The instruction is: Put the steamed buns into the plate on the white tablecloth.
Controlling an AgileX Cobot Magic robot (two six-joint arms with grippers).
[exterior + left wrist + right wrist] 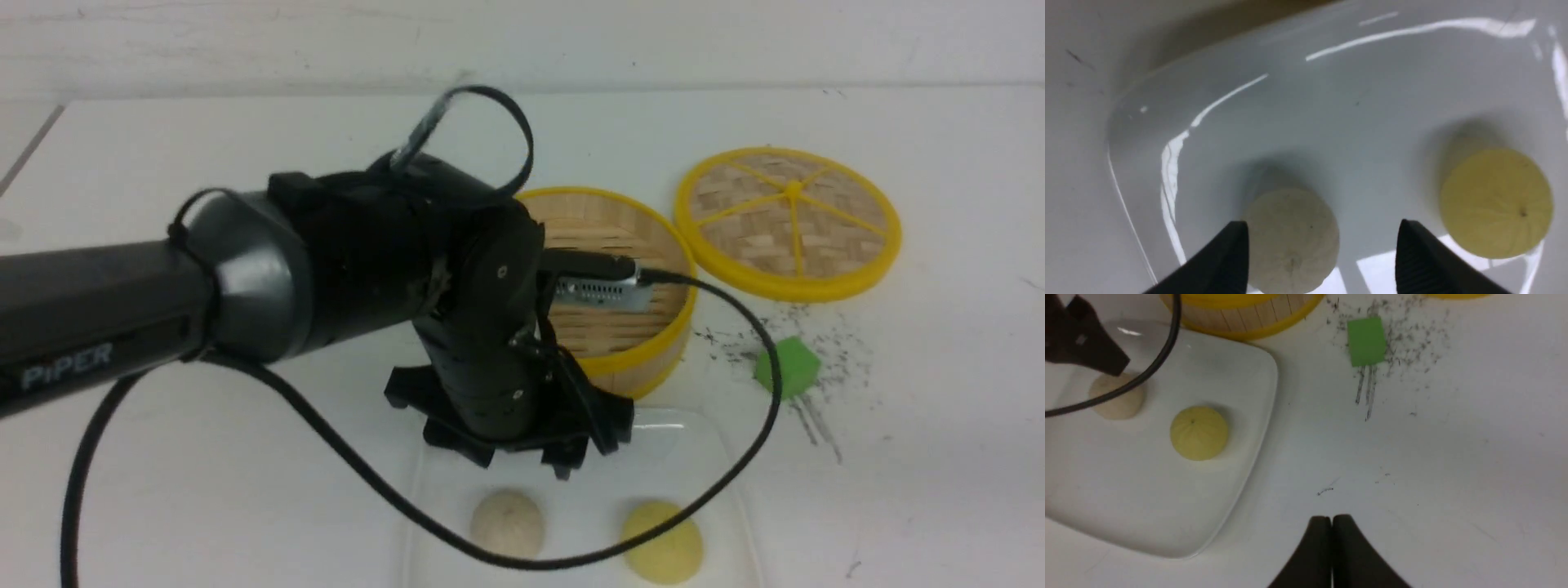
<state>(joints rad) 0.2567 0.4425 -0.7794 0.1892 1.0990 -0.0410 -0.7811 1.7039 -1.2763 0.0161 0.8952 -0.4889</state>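
The off-white bun (pixel 507 523) and the pale yellow bun (pixel 663 541) both rest inside the glossy white plate (pixel 694 445) on the white tablecloth (pixel 922 425). My left gripper (pixel 522 449) hangs above the plate's far part, open and empty. In the left wrist view its jaws (pixel 1323 232) stand apart, the off-white bun (pixel 1292 241) below them, the yellow bun (pixel 1496 203) to one side. My right gripper (pixel 1332 522) is shut and empty over bare cloth beside the plate (pixel 1241 465). The right wrist view shows both buns, off-white (pixel 1118 398) and yellow (pixel 1199 433).
A round yellow-rimmed bamboo steamer basket (pixel 645 269) stands just behind the plate. Its woven lid (pixel 788 220) lies to the right of it. A green cube (pixel 788 367) sits among dark specks right of the basket. The left arm's cable (pixel 326 441) loops over the plate.
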